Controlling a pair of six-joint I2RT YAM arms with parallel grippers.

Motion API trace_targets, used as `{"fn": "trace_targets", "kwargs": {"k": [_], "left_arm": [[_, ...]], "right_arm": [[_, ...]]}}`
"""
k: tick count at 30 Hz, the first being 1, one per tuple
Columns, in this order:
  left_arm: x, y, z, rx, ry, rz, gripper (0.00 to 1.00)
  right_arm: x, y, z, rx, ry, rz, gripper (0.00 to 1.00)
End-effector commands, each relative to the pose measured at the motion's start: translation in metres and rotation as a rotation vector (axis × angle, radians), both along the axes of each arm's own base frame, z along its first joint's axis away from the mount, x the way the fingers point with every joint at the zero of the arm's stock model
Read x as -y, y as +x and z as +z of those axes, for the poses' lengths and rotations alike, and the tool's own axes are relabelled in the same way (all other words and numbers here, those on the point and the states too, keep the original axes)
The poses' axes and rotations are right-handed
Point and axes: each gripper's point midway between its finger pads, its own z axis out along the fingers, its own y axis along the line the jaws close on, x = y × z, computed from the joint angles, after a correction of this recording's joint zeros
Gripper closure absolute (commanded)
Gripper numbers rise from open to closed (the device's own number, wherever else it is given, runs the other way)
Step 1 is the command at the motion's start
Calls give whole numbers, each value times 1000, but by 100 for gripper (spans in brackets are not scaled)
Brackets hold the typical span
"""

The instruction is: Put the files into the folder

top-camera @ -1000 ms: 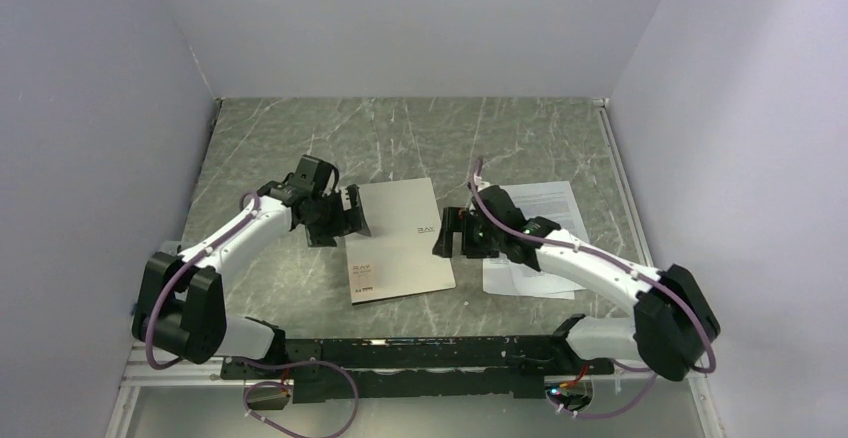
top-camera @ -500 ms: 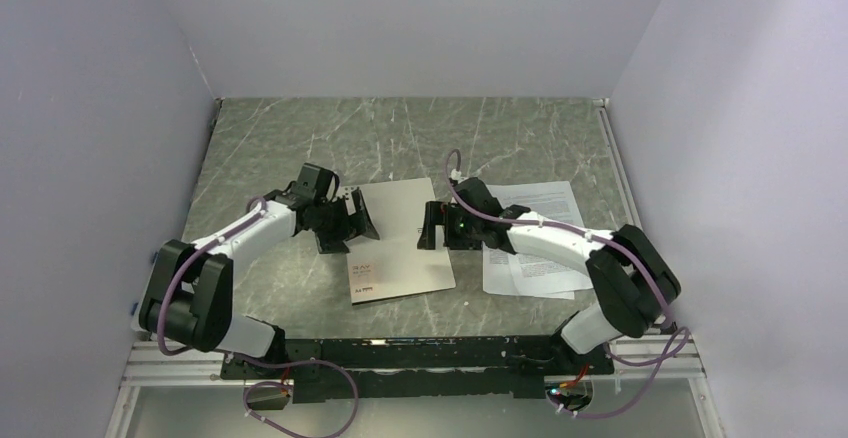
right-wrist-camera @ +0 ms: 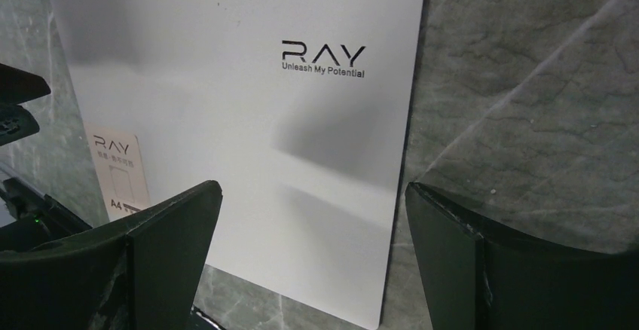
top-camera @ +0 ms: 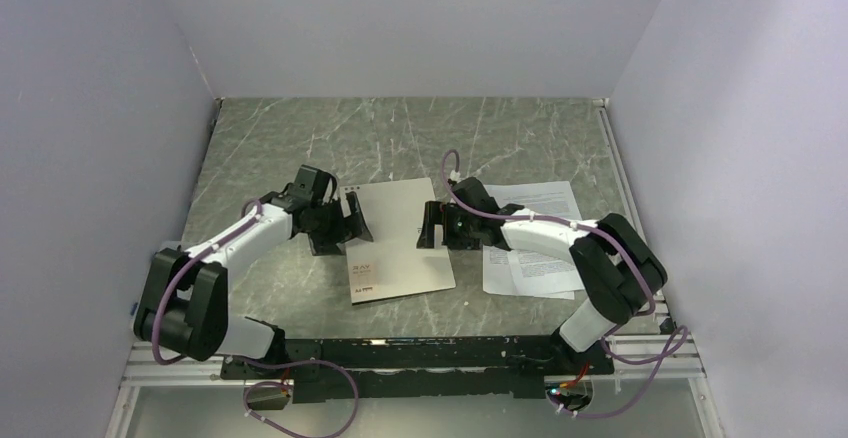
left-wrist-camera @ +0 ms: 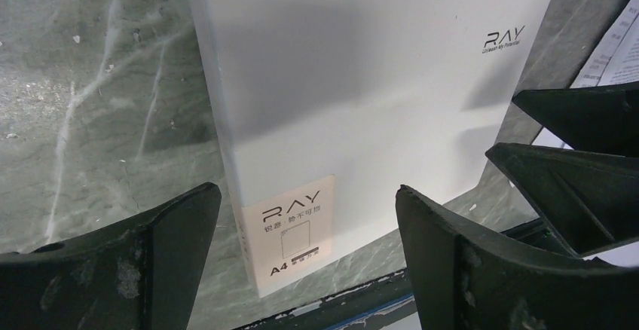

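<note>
The folder [top-camera: 398, 240] lies shut and flat on the marble table, silver-grey cover up, with a corner label [left-wrist-camera: 292, 228] and a small logo [right-wrist-camera: 322, 59]. The files [top-camera: 545, 248], white printed sheets, rest on the table just right of it, partly under the right arm. My left gripper [top-camera: 352, 222] hovers open over the folder's left edge, the labelled corner between its fingertips [left-wrist-camera: 307, 194]. My right gripper [top-camera: 428, 226] is open at the folder's right edge, which runs between its fingers [right-wrist-camera: 313, 190]. Neither holds anything.
Pale walls close in the table on the left, back and right. A black rail [top-camera: 400, 353] with the arm bases runs along the near edge. Bare marble [top-camera: 400, 138] lies behind the folder.
The right gripper has dropped lower at the folder's right edge, its arm folding in. The left gripper has dropped slightly at the left edge. The folder and files have not moved.
</note>
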Motion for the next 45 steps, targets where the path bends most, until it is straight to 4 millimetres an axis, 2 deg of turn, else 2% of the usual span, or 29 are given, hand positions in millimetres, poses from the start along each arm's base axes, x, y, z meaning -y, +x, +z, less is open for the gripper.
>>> {"fn": "trace_targets", "kwargs": {"k": [1,6,11,15,22,30,35,39,42,45], "left_arm": [[-4,0,-2,12,11,6,7],[3,-2,-20,-32,-18,-3,7],[5,0,-26,-36,-23,-8,7],[5,1,-29,-40,-21,-11,7],[7,1,-31,-41,-29,-18,7],[7,-1,-31,-39,-32,-27,7],[8,-1,-31,-40,-39,-30,7],[8,-1,-30,-37,-38,-30,7],[5,0,-27,-30,-24,-29,7],[4,1,-26,-24,-14,-31,7]], "right_arm": [[-12,8,4,25,52,18,2],[-18,5,0,2,80,33,2],[-19,0,-3,-18,91,41,2],[-26,1,8,4,141,55,2],[-38,-4,38,45,257,96,3],[-48,-11,93,130,422,139,4],[-48,-15,118,179,474,146,4],[-33,-5,103,197,366,75,4],[-11,6,75,187,203,-16,4],[7,8,47,154,82,-69,3]]}}
